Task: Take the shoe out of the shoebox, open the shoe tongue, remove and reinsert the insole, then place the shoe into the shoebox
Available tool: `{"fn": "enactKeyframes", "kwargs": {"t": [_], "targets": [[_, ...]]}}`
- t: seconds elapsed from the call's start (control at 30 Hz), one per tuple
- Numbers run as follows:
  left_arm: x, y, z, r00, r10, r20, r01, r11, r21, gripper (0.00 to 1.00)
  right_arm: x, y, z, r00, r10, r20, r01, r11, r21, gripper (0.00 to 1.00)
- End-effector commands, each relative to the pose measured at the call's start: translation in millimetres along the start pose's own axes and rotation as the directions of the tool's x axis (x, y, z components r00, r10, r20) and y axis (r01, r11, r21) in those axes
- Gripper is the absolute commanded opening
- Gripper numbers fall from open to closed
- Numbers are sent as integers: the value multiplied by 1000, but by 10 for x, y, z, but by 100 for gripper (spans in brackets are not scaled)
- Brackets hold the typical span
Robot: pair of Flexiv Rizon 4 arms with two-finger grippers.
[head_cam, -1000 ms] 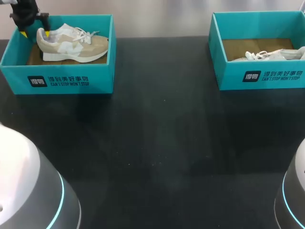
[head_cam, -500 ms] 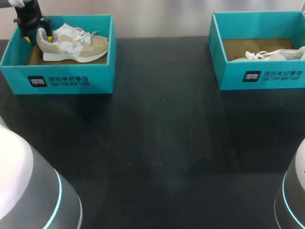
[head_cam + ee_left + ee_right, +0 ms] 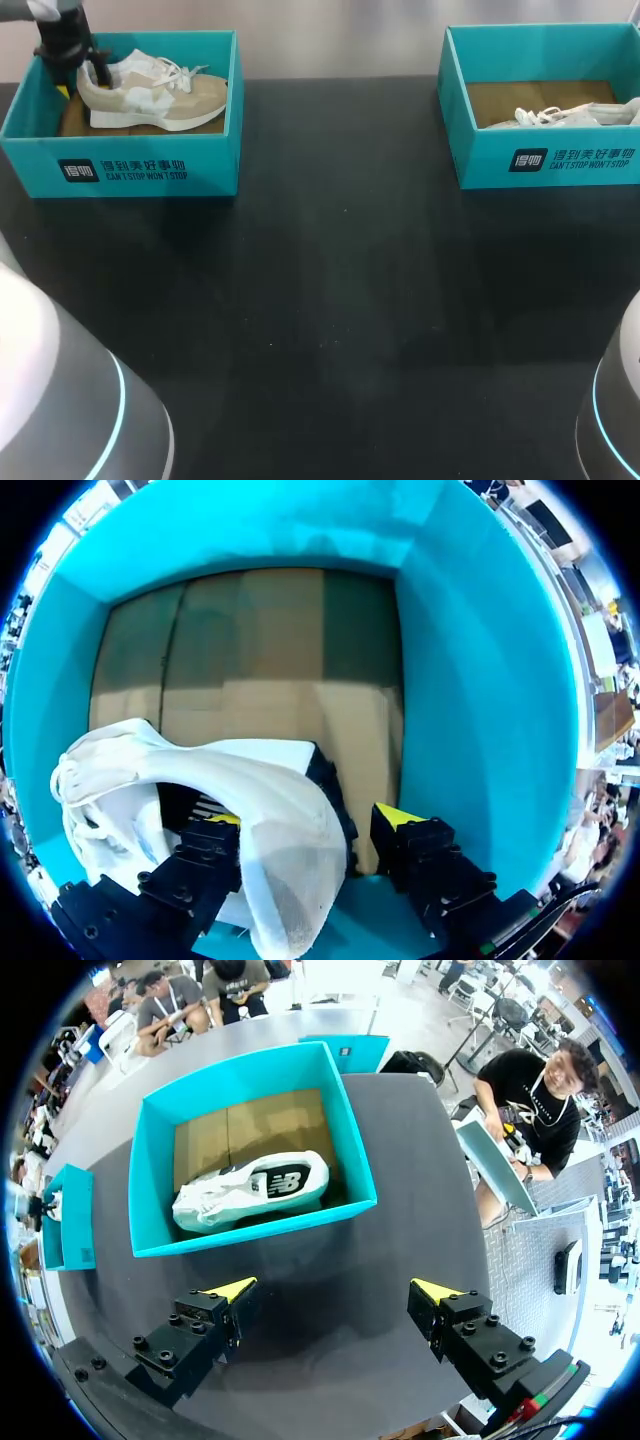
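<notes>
Arm first: the left arm comes in at the far left corner of the head view, and its left claw (image 3: pixel 70 62) hangs down inside the left shoebox (image 3: pixel 140 172), at the heel end of the beige shoe (image 3: pixel 150 92). In the left wrist view the left claw (image 3: pixel 310 818) straddles the heel collar. One yellow-tipped finger sits inside the shoe's opening and the other stands behind the heel, beside the box's end wall (image 3: pixel 480 680). A strip of cardboard floor shows between that outer finger and the heel, so the jaws stand apart, not yet clamped.

The shoe (image 3: pixel 150 770) stands on its sole on the brown floor of the box, toe toward the opposite end wall. It has tan uppers with white panels, white laces and a white sole.

The right claw (image 3: pixel 333 1290) hangs above the dark bench (image 3: pixel 400 1160), its fingers spread wide with nothing between them. Ahead of it is the right shoebox (image 3: pixel 250 1232), with a white shoe (image 3: pixel 250 1192) lying inside.
</notes>
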State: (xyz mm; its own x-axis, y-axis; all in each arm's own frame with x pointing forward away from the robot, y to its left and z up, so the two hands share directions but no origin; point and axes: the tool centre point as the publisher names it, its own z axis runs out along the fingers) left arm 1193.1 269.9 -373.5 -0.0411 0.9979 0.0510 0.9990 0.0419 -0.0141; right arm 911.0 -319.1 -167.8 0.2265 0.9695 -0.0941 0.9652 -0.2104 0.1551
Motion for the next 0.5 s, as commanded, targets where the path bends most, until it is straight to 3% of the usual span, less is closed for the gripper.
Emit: {"fn": "enactKeyframes", "kwargs": {"t": [0.03, 0.33, 0.43, 0.47, 0.5], "targets": [[9, 43, 63, 1000, 1, -2, -1, 1000, 14, 66, 6, -5, 0, 1000, 1, 2, -1, 1000, -1, 100], [22, 40, 162, 1000, -2, -27, 3, 1000, 29, 61, 6, -5, 0, 1000, 1, 2, -1, 1000, -1, 100], [29, 44, 184, 999, -5, -32, 6, 999, 32, 45, 6, -5, 0, 1000, 1, 2, -1, 1000, -1, 100], [34, 45, 188, 999, -6, -33, 7, 999, 33, 36, 6, -5, 0, 1000, 1, 2, -1, 1000, -1, 100], [39, 46, 191, 999, -7, -34, 9, 999, 34, 13, 6, -5, 0, 1000, 1, 2, -1, 1000, -1, 100]]}}
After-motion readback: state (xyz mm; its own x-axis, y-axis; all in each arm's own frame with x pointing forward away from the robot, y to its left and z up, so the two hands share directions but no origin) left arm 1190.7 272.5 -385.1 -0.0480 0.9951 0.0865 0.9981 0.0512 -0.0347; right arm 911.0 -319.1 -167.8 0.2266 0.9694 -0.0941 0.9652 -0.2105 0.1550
